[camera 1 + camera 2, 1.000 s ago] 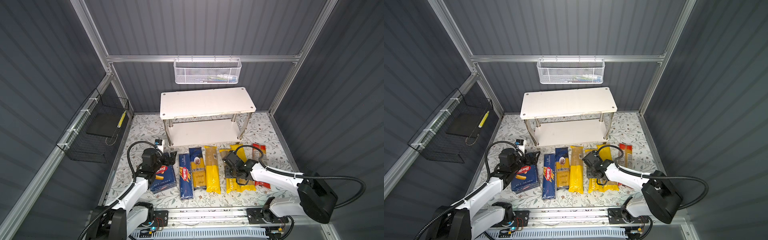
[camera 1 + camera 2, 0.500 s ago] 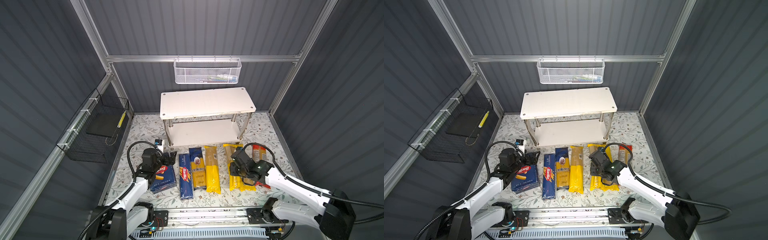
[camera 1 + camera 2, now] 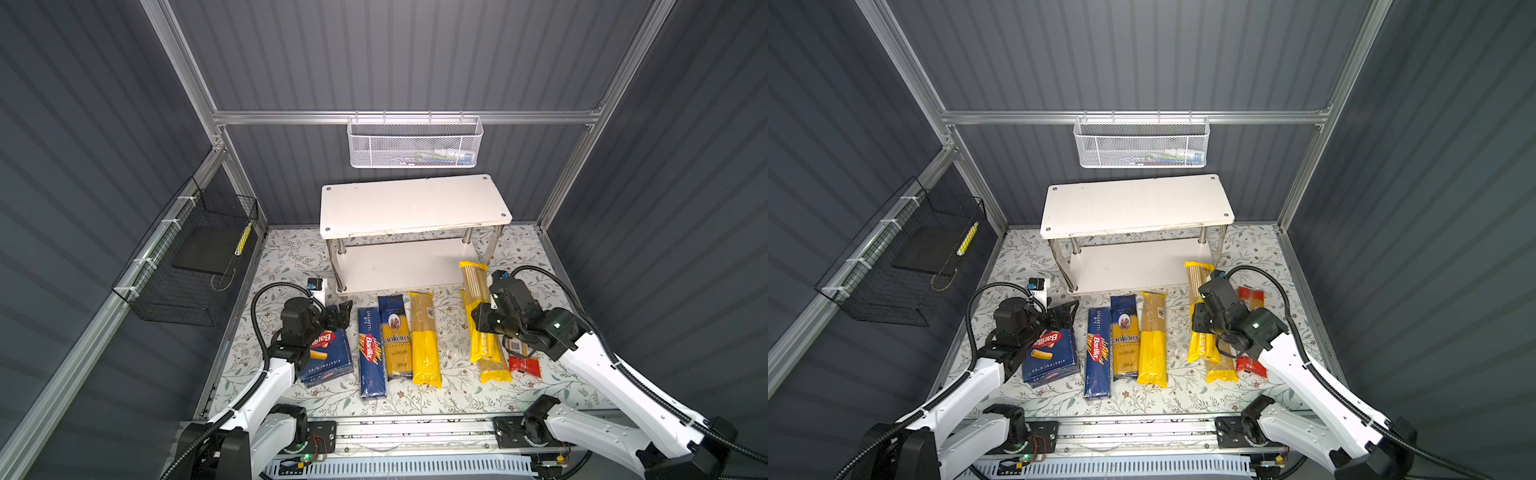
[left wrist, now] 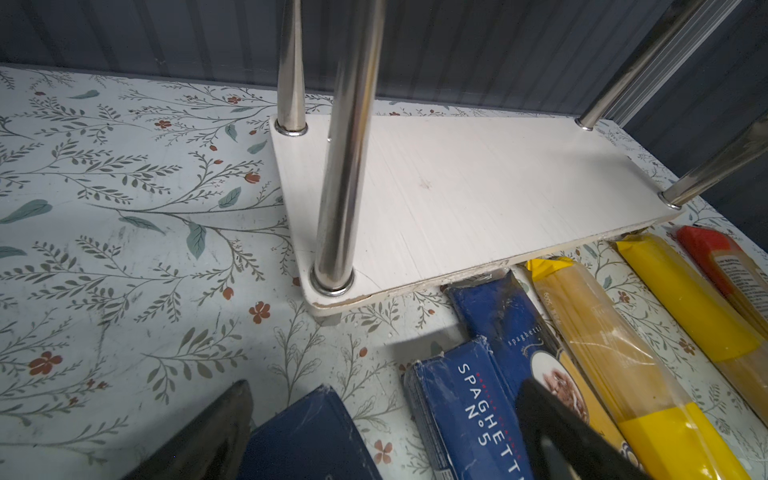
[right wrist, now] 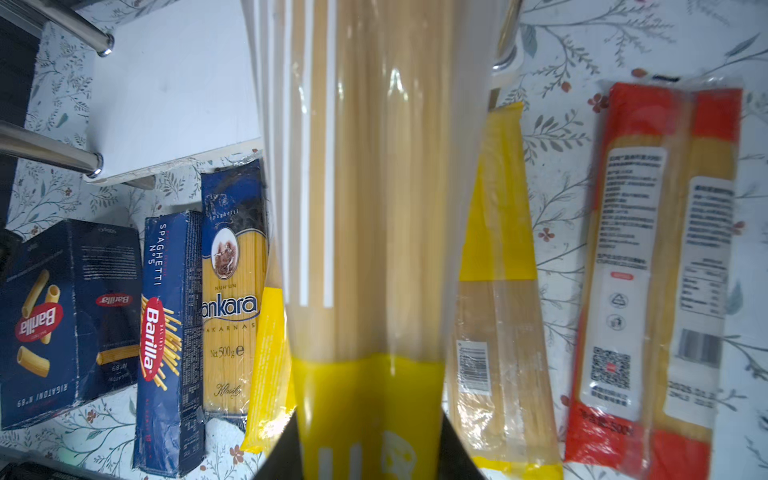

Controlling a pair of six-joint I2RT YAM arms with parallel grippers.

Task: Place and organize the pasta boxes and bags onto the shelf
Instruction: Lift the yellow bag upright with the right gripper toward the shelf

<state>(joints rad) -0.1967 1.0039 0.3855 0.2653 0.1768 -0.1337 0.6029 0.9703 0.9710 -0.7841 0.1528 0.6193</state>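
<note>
My right gripper [image 3: 484,322] [image 5: 370,449] is shut on a yellow-and-clear pasta bag [image 3: 477,291] [image 5: 374,208], held off the mat with its far end by the front right corner of the white shelf [image 3: 415,205]. Under and beside it lie another yellow bag [image 3: 494,370] and a red bag [image 3: 525,365]. Left of those, side by side, lie a yellow bag [image 3: 424,340], the ankara bag [image 3: 395,336], the narrow spaghetti box [image 3: 371,353] and the wide rigatoni box [image 3: 328,357]. My left gripper [image 3: 338,313] [image 4: 384,399] stands open over the rigatoni box's far end [image 4: 307,440].
A white mesh basket [image 3: 415,143] hangs on the back rail above the shelf. A black wire basket [image 3: 191,257] hangs on the left wall. The shelf's chrome legs [image 4: 345,166] rise close ahead of my left gripper. Grey walls close in the floral mat [image 3: 291,257].
My right gripper has tightened on the yellow bag and raised it, shifting a little to the right; its arm has swung round. The left arm has not moved.
</note>
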